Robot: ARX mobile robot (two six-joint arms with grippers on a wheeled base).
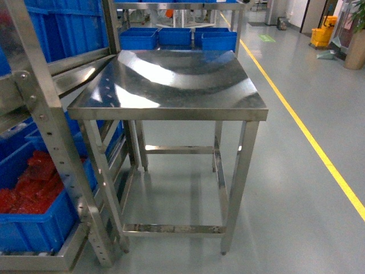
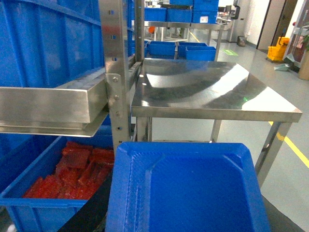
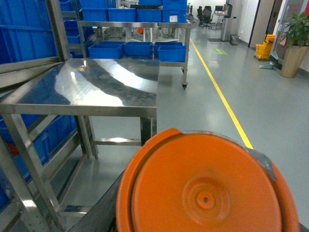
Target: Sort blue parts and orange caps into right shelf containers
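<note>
Apparently carrying is underway: a blue part is filling the left wrist view at 6 o'clock, an orange cap the right; jaws unseen, grip untellable; next, approaching the shelf with the blue bins on the left

1. The blue tray fills the bottom of the left wrist view, cut off by the lower edge and hiding the left claw.
2. The orange lid likewise covers the right claw.
3. Red pieces are too blurred to identify.
</note>
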